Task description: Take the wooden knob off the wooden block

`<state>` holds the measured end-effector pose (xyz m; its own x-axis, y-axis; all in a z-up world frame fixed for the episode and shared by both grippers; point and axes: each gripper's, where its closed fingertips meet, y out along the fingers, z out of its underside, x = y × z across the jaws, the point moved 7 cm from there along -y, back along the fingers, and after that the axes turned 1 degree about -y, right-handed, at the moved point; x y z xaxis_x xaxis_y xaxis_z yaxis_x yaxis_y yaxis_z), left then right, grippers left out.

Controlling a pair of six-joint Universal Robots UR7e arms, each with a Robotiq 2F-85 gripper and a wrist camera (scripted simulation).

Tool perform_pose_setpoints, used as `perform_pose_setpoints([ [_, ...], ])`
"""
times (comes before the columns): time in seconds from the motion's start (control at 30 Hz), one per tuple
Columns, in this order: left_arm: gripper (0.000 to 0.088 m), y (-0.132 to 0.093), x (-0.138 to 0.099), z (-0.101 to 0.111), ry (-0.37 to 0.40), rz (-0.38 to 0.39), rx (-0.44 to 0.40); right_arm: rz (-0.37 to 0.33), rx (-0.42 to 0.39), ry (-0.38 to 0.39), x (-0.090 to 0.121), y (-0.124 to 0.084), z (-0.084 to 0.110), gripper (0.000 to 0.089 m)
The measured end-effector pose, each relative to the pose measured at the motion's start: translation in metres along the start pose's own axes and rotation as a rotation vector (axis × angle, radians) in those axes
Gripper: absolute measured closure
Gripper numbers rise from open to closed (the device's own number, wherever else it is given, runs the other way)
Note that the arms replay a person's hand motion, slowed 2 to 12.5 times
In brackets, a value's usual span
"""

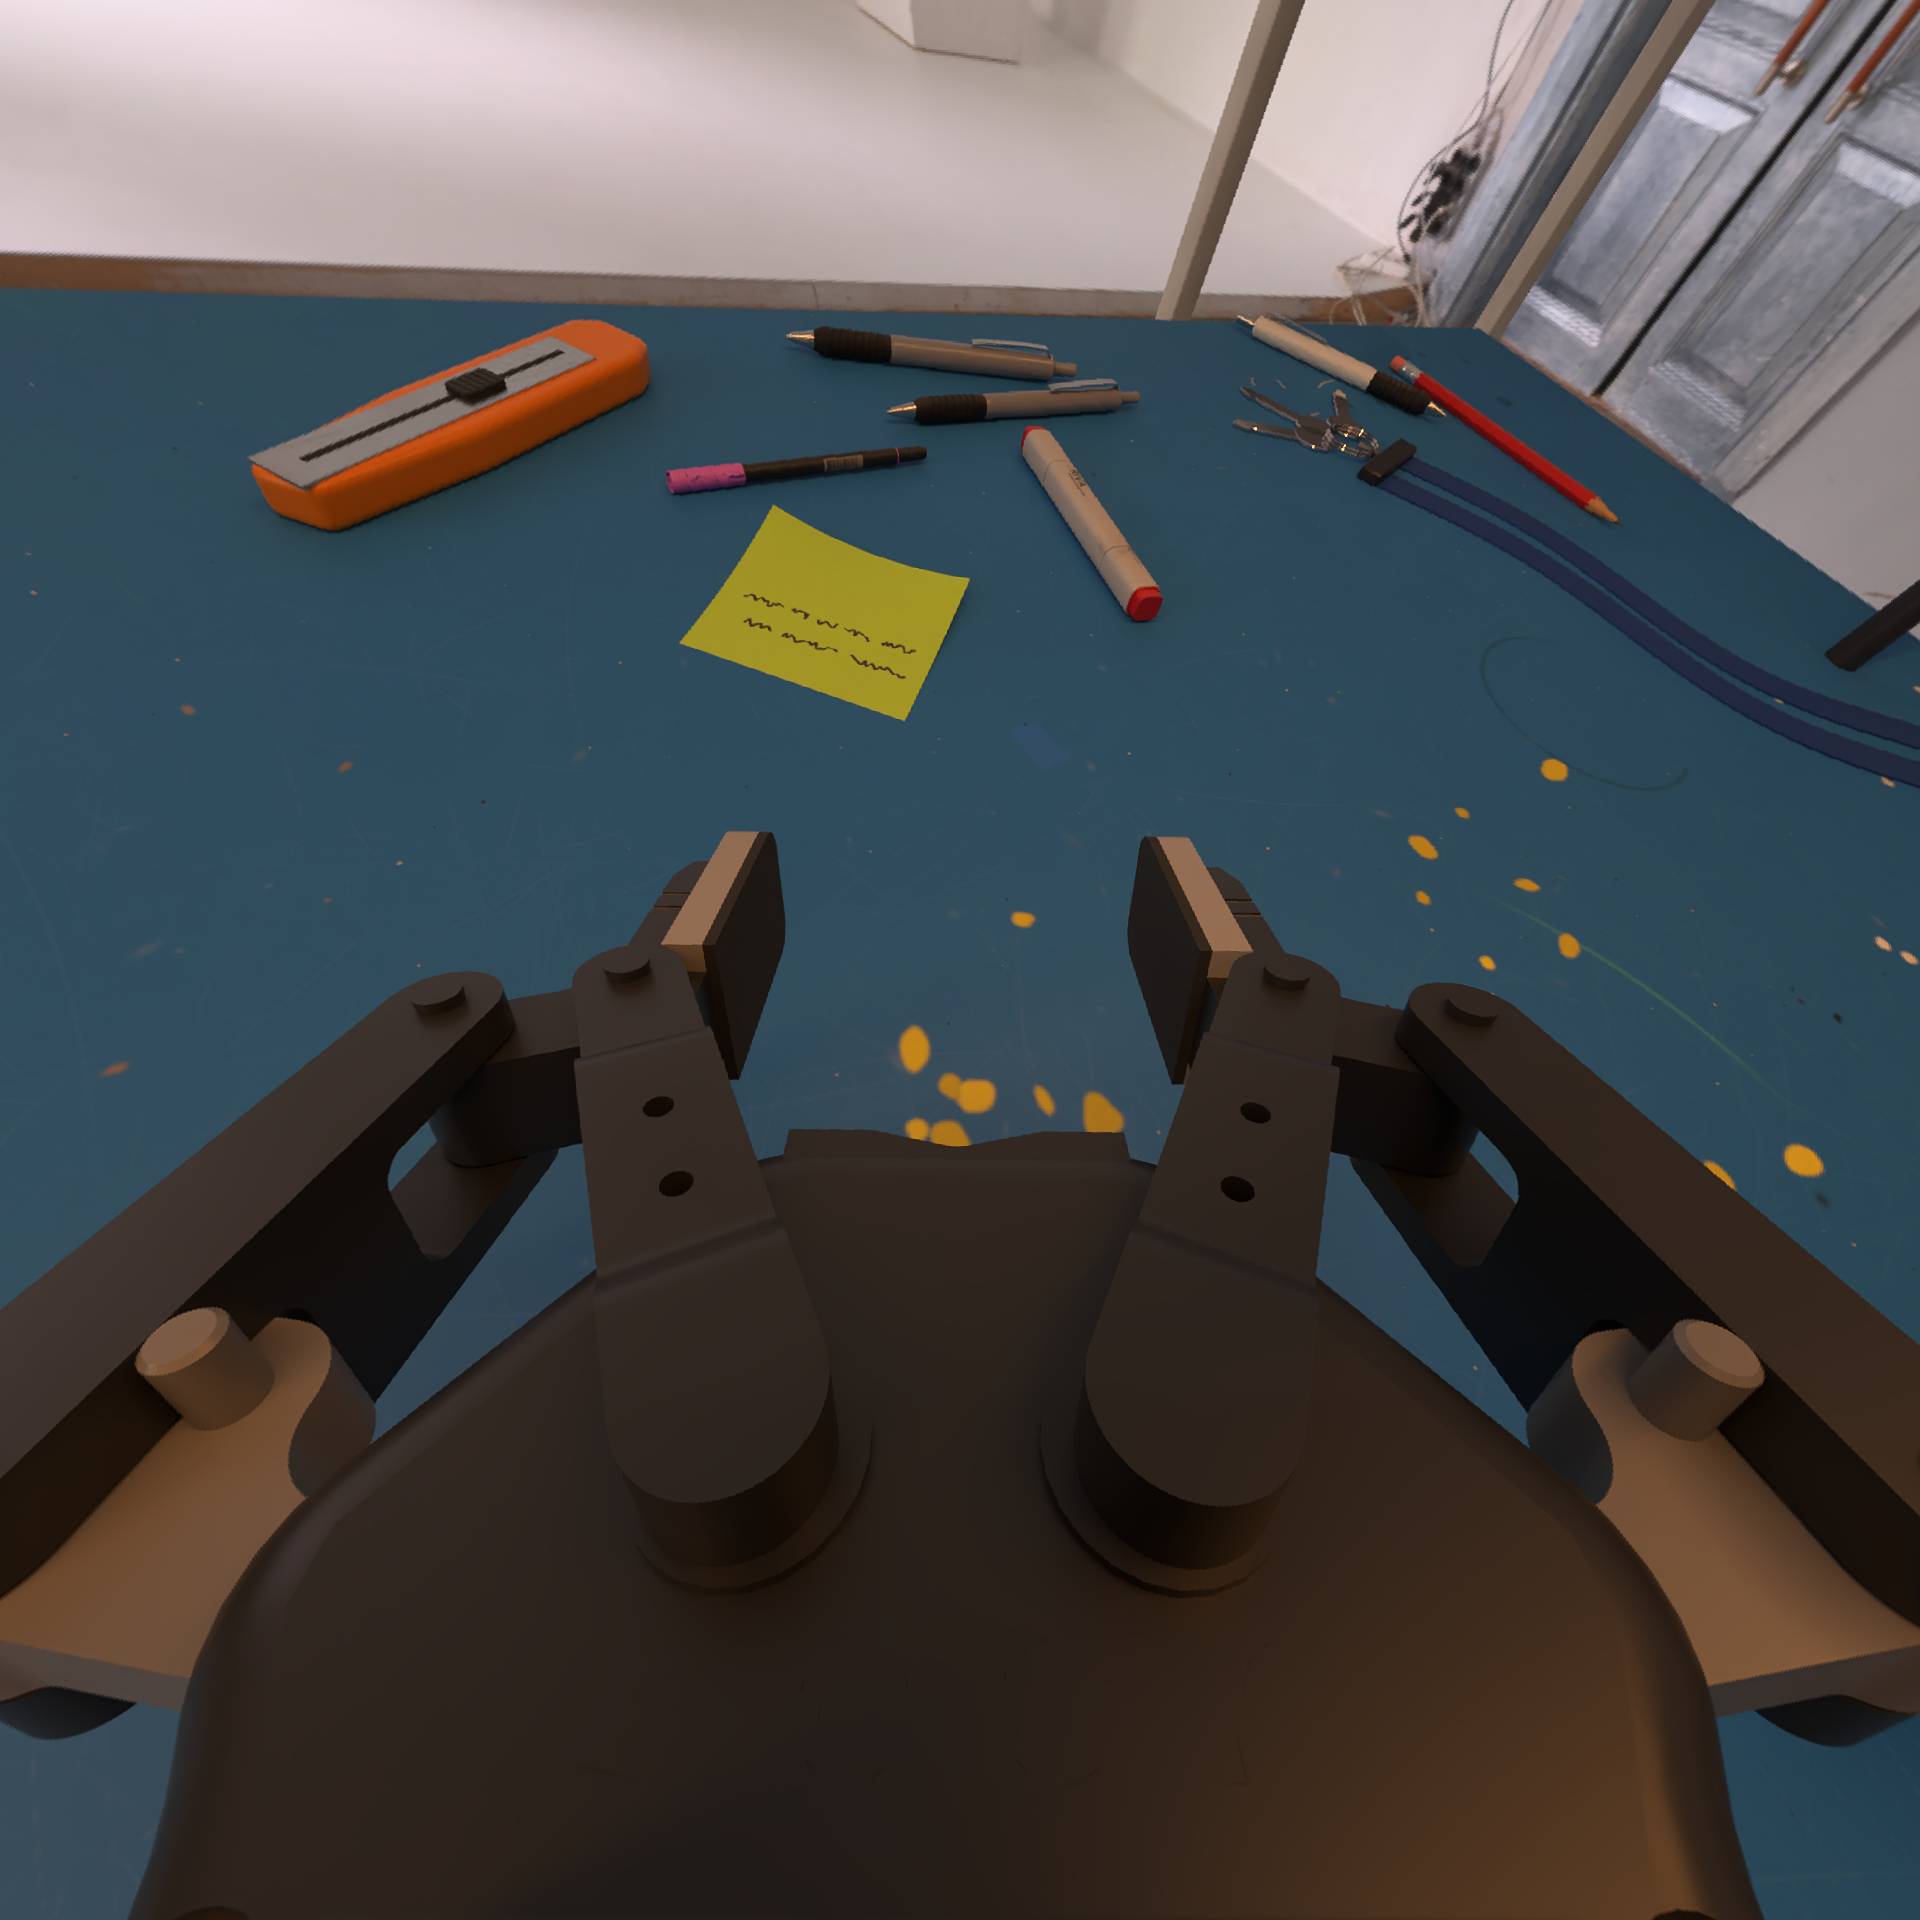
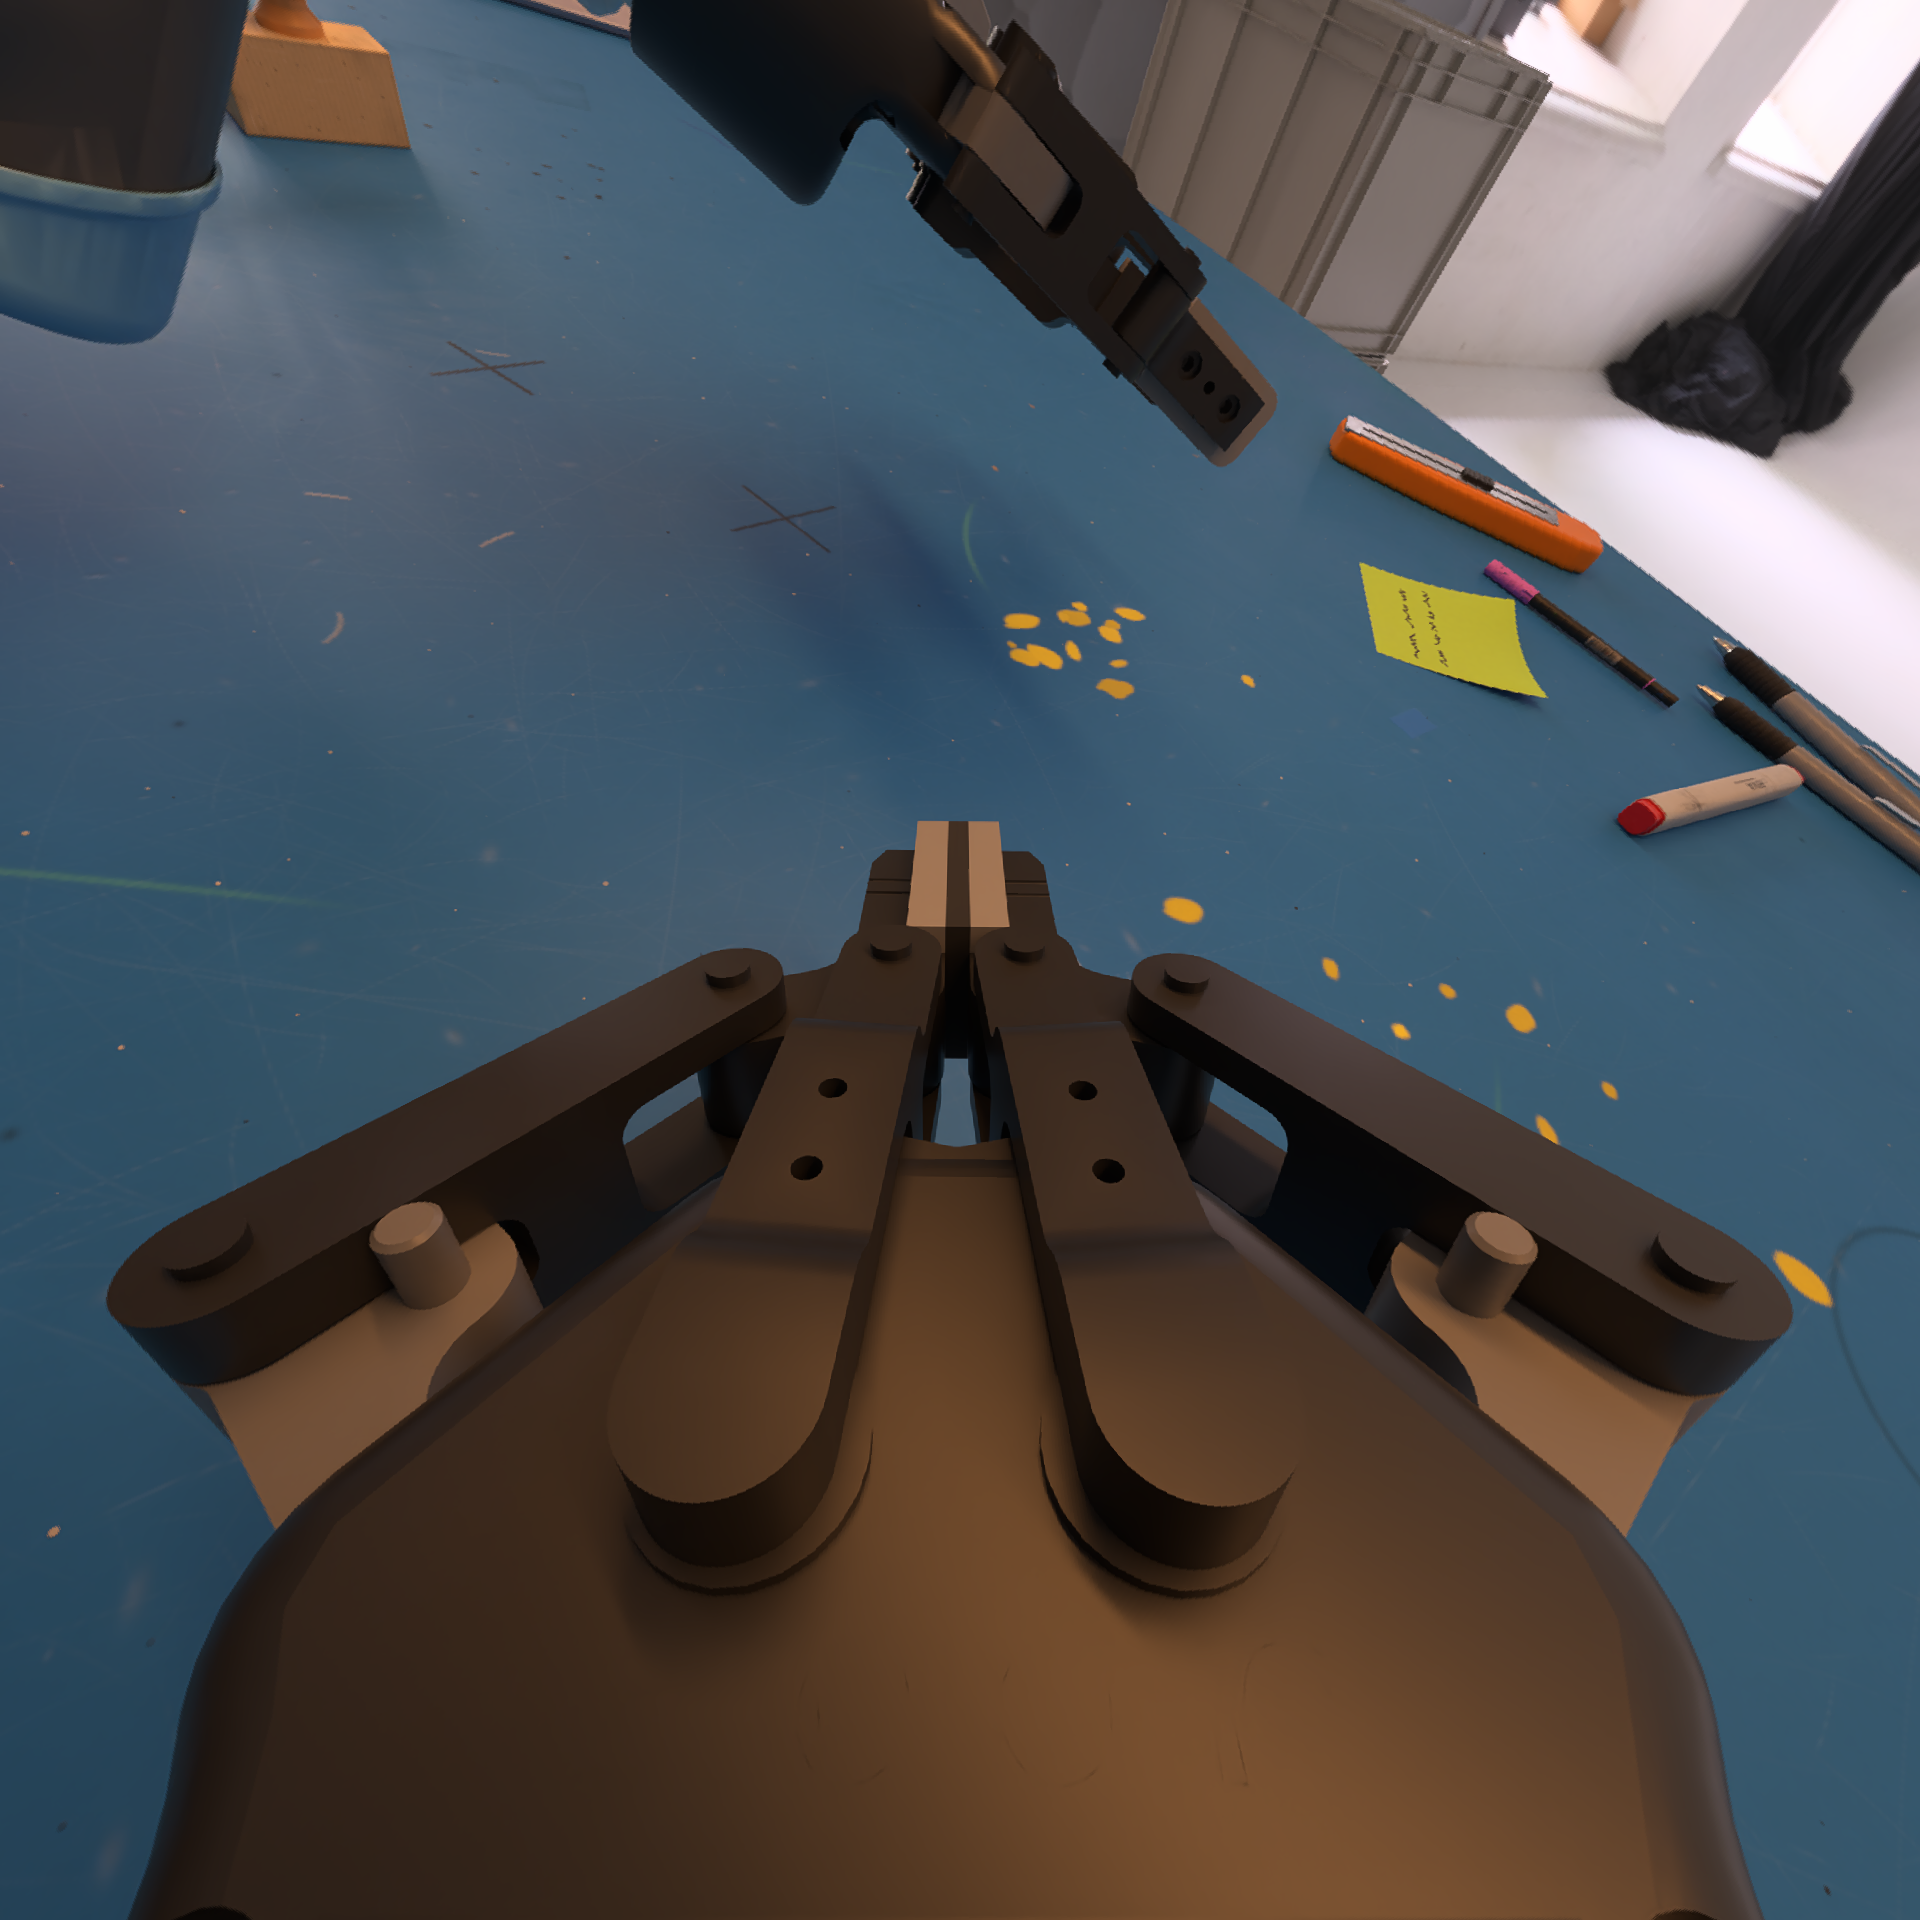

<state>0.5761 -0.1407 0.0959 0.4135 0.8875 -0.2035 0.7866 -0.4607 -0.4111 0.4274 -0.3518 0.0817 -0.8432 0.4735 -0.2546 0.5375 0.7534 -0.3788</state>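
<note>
The wooden block [image 2: 317,88] stands on the blue table at the far upper left of the right wrist view. The base of the wooden knob [image 2: 289,16] shows on top of it, cut off by the frame edge. My right gripper [image 2: 957,831] is shut and empty, held above the table far from the block. My left gripper [image 1: 956,914] is open and empty above bare table; it also shows in the right wrist view [image 2: 1216,405], side on, to the right of the block. The block is not in the left wrist view.
An orange utility knife [image 1: 457,421], a yellow sticky note [image 1: 831,613], pens [image 1: 935,353], a red-capped marker [image 1: 1091,525], keys [image 1: 1309,426] on a blue lanyard and a red pencil [image 1: 1507,442] lie near the table's far edge. A blue container [image 2: 94,239] is beside the block. A grey crate [image 2: 1340,145] stands beyond the table.
</note>
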Motion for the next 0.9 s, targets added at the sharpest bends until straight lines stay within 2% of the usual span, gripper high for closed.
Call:
perform_pose_setpoints([
  [0.43, 0.0273, 0.0013, 0.0001, 0.0008, -0.021, 0.035, 0.018, -0.005, 0.000, 0.005, -0.0002, 0.0005, 0.0004, 0.0893],
  [0.9, 0.0273, -0.0040, -0.0039, -0.0051, 0.012, 0.069, -0.029, 0.009, 0.000, -0.014, -0.0006, 0.0009, 0.0000, 0.0866],
])
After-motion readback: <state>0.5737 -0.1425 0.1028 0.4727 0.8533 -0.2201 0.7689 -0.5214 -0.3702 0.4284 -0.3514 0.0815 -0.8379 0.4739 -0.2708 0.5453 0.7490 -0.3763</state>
